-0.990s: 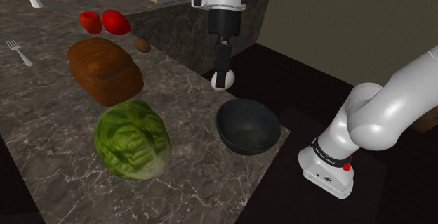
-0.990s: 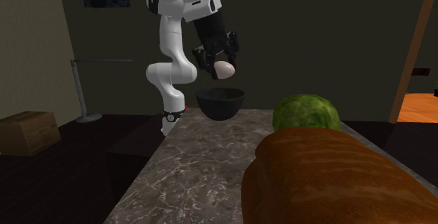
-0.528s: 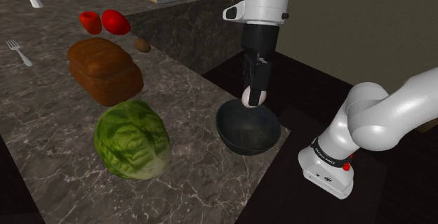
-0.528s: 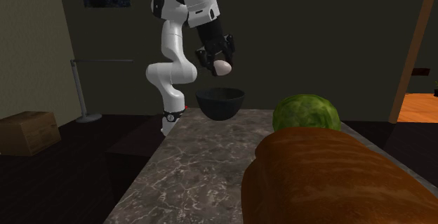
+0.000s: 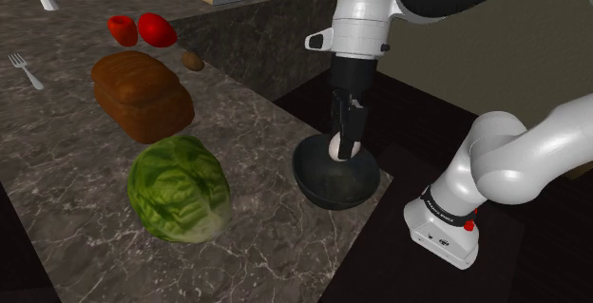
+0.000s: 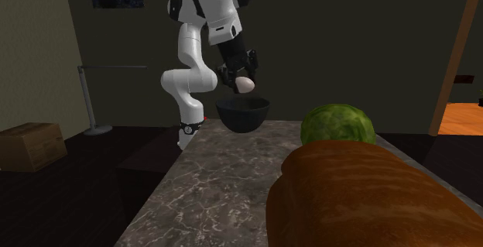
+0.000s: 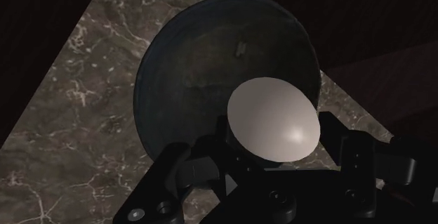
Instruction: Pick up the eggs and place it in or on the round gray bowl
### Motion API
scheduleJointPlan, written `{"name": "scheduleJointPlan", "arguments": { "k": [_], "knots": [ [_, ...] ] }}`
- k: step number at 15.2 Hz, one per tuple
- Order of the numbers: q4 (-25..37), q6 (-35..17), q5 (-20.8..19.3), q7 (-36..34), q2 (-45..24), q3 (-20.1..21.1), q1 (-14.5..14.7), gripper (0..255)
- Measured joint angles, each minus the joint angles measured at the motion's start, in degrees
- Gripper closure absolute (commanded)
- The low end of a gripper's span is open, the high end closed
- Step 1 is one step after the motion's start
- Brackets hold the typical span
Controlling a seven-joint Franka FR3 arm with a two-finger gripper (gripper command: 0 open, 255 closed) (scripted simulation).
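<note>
so I'm gripping the white egg (image 7: 274,121) tight in my gripper (image 5: 344,149), hanging it just above the inside of the dark round bowl (image 5: 318,189) that's sitting near the marble counter's (image 5: 257,225) corner

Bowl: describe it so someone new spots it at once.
Start at the marbled counter, then go to its corner nearest the arm's base, beside the lettuce. The bowl is the only dark, round, hollow thing there, under the gripper holding an egg.
</note>
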State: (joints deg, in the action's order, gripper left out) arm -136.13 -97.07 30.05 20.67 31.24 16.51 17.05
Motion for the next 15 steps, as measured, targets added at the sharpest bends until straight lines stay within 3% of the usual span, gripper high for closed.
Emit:
{"name": "scheduleJointPlan", "arguments": {
  "k": [5,11,12,15],
  "knots": [
    [-3.24,-3.68,0.67,1.31,-0.64,0.72,0.13,255],
    [-3.91,-4.46,0.81,1.58,-0.77,0.87,0.17,255],
    [-3.92,-4.47,0.81,1.58,-0.77,0.88,0.17,0],
    [-3.91,-4.47,0.82,1.58,-0.77,0.88,0.17,0]
  ]
}}
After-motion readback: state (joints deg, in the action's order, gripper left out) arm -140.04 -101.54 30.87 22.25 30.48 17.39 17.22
